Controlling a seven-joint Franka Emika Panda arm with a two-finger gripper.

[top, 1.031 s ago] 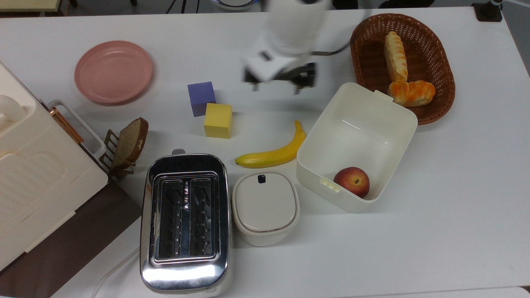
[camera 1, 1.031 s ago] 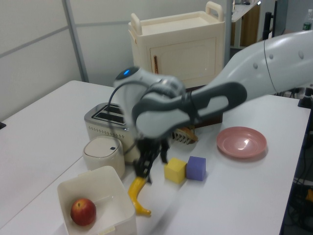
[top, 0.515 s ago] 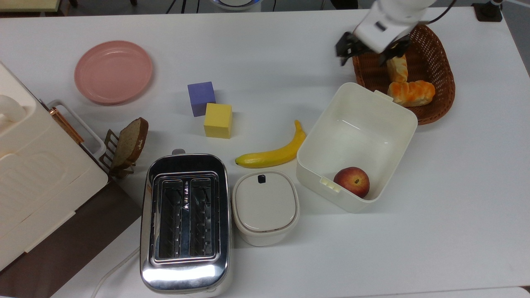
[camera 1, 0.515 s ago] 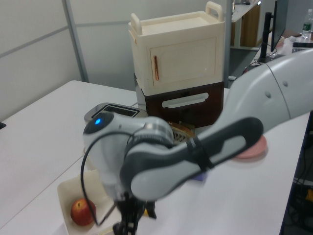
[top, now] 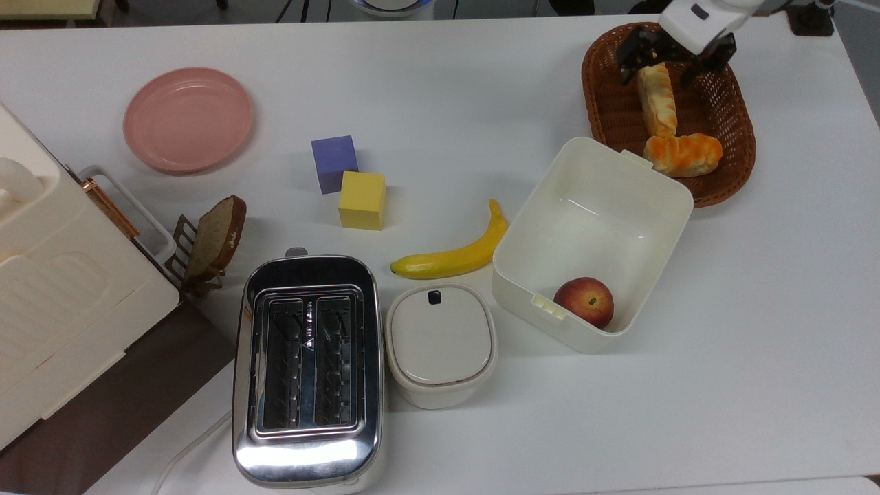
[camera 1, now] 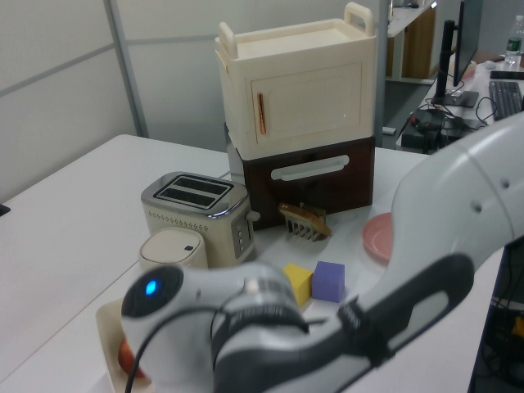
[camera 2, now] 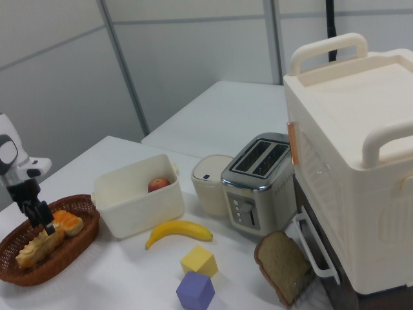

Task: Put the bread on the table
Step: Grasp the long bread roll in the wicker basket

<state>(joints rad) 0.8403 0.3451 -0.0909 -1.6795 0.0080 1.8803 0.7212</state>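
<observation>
A brown woven oval basket [top: 729, 172] stands near the far right corner of the large white smooth tabletop [top: 756, 357] in the top view. Inside it lies the long, narrow, pale-golden ridged bread roll [top: 656, 99], running lengthwise down the basket's middle, its near end touching a shorter, stubby orange-topped roll [top: 683, 154] that lies crosswise. In the right view the same basket [camera 2: 71, 248] sits at the tabletop's near left edge with the long roll [camera 2: 35, 248] and the orange-topped roll [camera 2: 68, 223] in it.

Just beside the basket, an open cream rectangular plastic bin [top: 680, 199] holds one red-and-yellow peach [top: 584, 301] in its near corner; the rest of the bin's floor is bare. A closed cream rounded container with a lid [top: 441, 344] stands between the bin and a chrome two-slot toaster [top: 307, 371], whose slots hold nothing visible. A yellow banana [top: 454, 256] lies on the tabletop against the bin's side.

The white two-finger gripper [top: 676, 60] hangs over the basket's far end. Its dark fingers are spread apart, one on each side of the long roll's far tip, straddling it without closing on it. In the right view the gripper [camera 2: 37, 218] points down just above the rolls, gripping nothing.
</observation>
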